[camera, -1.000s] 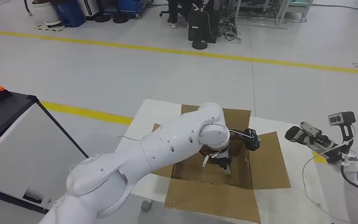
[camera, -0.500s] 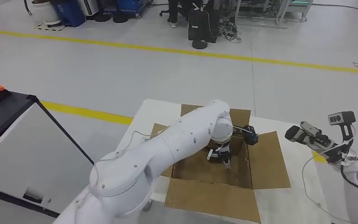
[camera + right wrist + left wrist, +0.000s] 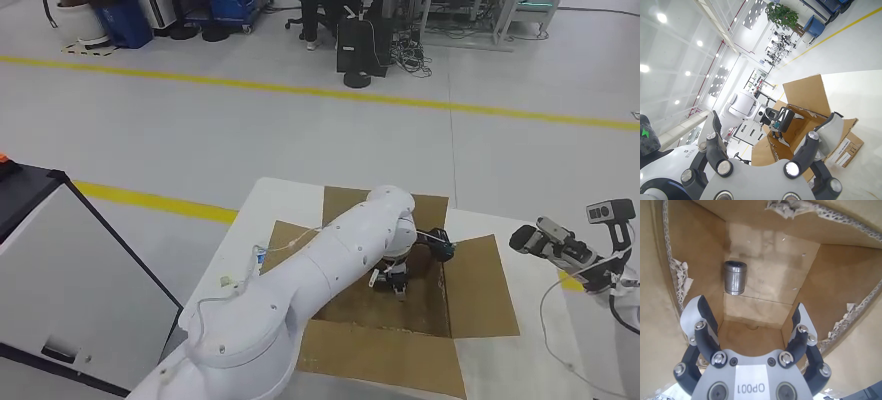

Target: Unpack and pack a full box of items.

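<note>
Change: over the last second the white left arm point(image 3: 330, 250) swung its elbow round and in toward the box, while the left gripper point(image 3: 392, 282) stayed down inside and crept slightly toward the far wall.
Top view, box: a brown corrugated cardboard box point(image 3: 480, 290) stood on the white table point(image 3: 258, 215) with all four flaps folded outward.
Top view, arm: the left arm reached from the near left across the box rim, its wrist over the opening and the left gripper low inside.
Left wrist view, jaws: the left gripper point(image 3: 750, 302) was spread wide and held nothing, pointing down at the box floor.
Left wrist view, item: a silver metal cylinder with a hollow bore point(image 3: 735, 279) lay on its side on the floor, close against one side wall, ahead of one finger and apart from both.
Left wrist view, box: torn corrugated edges showed along the walls point(image 3: 696, 247).
Right wrist view, jaws: the right gripper point(image 3: 775, 115) was spread wide and empty, well apart from the box.
Right wrist view, box: the box point(image 3: 806, 91) sat on the table point(image 3: 857, 91) with the left gripper point(image 3: 781, 139) dipped inside it.
</note>
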Controlling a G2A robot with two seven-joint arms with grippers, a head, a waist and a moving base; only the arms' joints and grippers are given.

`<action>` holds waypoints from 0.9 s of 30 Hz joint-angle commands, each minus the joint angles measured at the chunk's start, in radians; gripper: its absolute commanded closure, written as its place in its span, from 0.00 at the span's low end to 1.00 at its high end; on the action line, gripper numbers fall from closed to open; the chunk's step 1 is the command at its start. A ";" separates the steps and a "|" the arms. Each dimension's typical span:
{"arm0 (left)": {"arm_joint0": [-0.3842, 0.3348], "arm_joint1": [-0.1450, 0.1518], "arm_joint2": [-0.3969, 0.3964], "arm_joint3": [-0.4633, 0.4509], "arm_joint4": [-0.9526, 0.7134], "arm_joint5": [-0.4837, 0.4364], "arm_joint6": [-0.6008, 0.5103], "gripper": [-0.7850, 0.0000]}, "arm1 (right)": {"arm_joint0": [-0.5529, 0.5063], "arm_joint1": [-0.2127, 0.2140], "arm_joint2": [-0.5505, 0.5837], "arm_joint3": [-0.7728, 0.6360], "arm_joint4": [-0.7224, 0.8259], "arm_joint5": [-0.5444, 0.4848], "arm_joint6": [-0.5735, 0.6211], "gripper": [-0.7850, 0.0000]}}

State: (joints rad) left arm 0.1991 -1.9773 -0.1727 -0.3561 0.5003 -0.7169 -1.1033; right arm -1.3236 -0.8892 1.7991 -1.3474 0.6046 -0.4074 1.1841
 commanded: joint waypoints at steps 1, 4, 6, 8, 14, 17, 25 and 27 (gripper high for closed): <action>0.000 0.001 0.000 -0.001 0.001 0.000 0.000 0.00 | 0.000 0.000 0.000 0.000 0.000 0.000 0.000 0.00; 0.000 0.001 0.000 -0.001 0.001 0.000 0.000 0.00 | 0.000 0.000 0.000 0.000 0.000 0.000 0.000 0.00; 0.000 0.001 0.000 -0.001 0.001 0.000 0.000 0.00 | 0.000 0.000 0.000 0.000 0.000 0.000 0.000 0.00; 0.000 0.001 0.000 -0.001 0.001 0.000 0.000 0.00 | 0.000 0.000 0.000 0.000 0.000 0.000 0.000 0.00; 0.018 -0.001 0.003 -0.017 0.058 0.026 -0.026 0.00 | 0.000 0.000 0.000 0.000 0.000 0.000 0.000 0.00; 0.054 -0.003 -0.005 -0.052 0.080 0.070 -0.070 0.00 | 0.000 0.000 0.000 0.000 0.000 0.000 0.000 0.00; 0.062 0.024 0.003 -0.119 -0.022 0.101 -0.101 0.00 | 0.000 0.000 0.000 0.000 0.000 0.000 0.000 0.00; 0.080 0.034 0.003 -0.126 -0.029 0.118 -0.118 0.00 | 0.000 0.000 0.000 0.000 0.000 0.000 0.000 0.00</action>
State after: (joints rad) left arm 0.2673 -1.9495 -0.1700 -0.4785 0.4745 -0.6105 -1.2103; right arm -1.3236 -0.8892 1.7991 -1.3474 0.6046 -0.4074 1.1841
